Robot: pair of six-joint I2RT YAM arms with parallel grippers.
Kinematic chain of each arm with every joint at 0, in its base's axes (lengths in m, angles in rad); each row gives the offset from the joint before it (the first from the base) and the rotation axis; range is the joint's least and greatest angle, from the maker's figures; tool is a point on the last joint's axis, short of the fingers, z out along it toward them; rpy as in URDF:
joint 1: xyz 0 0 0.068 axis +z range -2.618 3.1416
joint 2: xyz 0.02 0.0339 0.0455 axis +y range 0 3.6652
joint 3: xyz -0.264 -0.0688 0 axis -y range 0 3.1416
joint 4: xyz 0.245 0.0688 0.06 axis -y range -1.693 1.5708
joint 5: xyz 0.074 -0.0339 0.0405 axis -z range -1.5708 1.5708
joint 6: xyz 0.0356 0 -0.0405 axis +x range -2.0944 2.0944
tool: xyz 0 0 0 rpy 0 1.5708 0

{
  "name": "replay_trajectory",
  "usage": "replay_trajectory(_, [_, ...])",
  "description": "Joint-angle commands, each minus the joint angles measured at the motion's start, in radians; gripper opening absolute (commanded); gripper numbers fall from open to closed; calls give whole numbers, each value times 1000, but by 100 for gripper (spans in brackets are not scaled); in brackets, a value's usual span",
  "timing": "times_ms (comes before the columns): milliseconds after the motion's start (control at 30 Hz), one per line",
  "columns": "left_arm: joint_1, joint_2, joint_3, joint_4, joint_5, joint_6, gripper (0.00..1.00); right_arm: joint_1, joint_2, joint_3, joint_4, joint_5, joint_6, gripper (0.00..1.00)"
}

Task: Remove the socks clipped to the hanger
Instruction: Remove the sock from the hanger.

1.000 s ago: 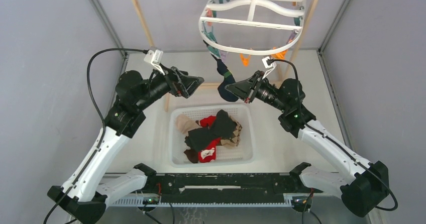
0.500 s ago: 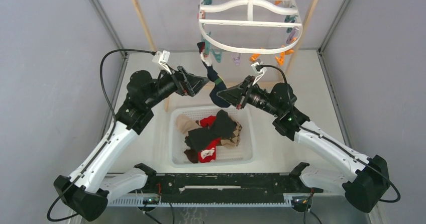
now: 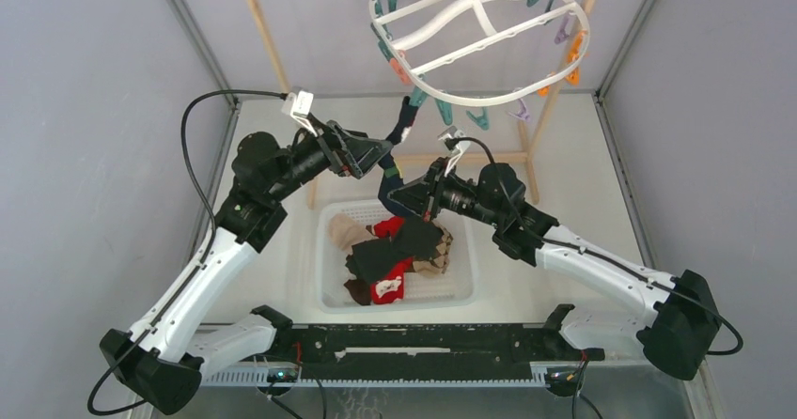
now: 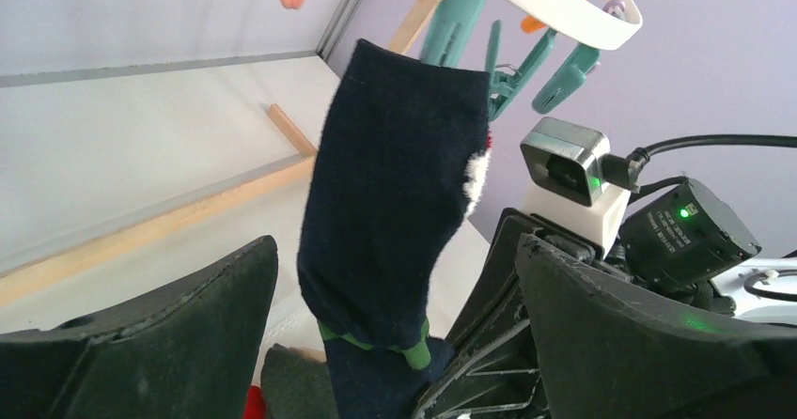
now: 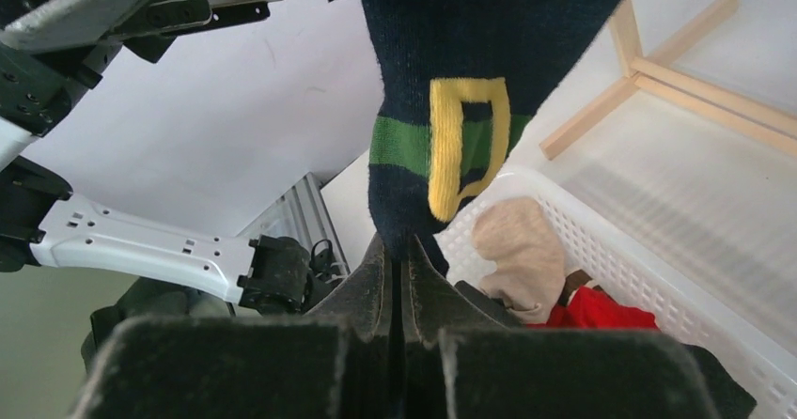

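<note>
As the right fingers [image 5: 401, 278] have drawn down and across toward the basket [image 3: 326, 259] over the last second, the hanger [image 3: 489, 41] has swung and tipped after them. Its near rim now dips lower than it did a second ago. Those fingers are pressed together, pinching the toe end of the navy sock [image 4: 395, 203], which stretches taut above them. Its cuff seems to be held by a teal clip [image 4: 451, 29] on the hanger's rim, though the bite itself is hard to see. The left fingers [image 3: 381, 149] have moved in too and stand spread wide with the sock's middle between them, touching nothing.

My reading is that the pull is tilting the frame, not freeing the sock, so the clip has not yet let go. Either a firmer tug or help from the spread fingers looks necessary. Directly beneath the right fingers, the other socks [image 3: 399, 250] lie heaped in the basket — this navy one looks like the last still on the hanger.
</note>
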Motion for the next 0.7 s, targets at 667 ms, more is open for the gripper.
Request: replay_trajectory(667, [-87, -47, -19, -94, 39, 82, 100, 63, -11, 88, -1, 76, -54, 0])
